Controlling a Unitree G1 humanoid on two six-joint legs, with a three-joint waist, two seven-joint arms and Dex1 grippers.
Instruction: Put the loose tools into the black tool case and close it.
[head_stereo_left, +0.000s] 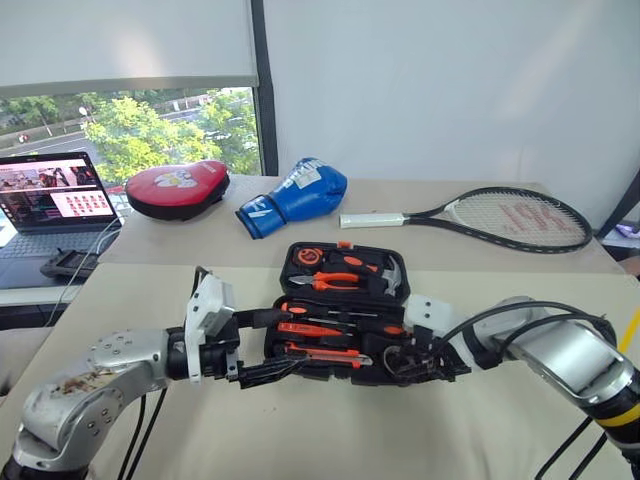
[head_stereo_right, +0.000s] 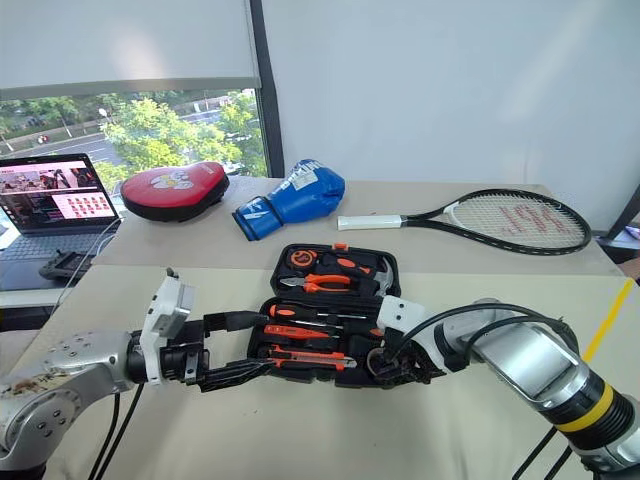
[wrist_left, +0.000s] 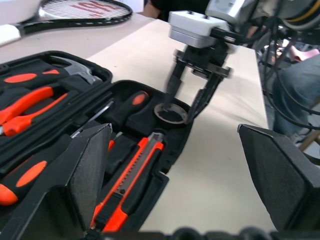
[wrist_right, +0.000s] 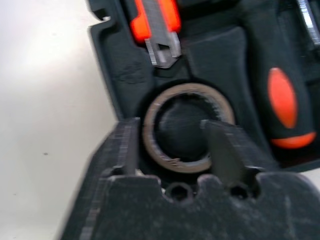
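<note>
Grey tape roll (wrist_right: 187, 127) sits in its round recess at the near right corner of the open black tool case (head_stereo_left: 345, 312), straddled by the parted right gripper (wrist_left: 187, 97), while the left gripper (head_stereo_left: 262, 345) gapes empty beside the case.

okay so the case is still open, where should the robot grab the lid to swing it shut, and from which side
Take the lid by its far edge, near the orange latch, coming over from behind the case. The lid lies flat, hinged along the middle, so the far rim probably gives most leverage. The right gripper is at the tape roll.
</note>
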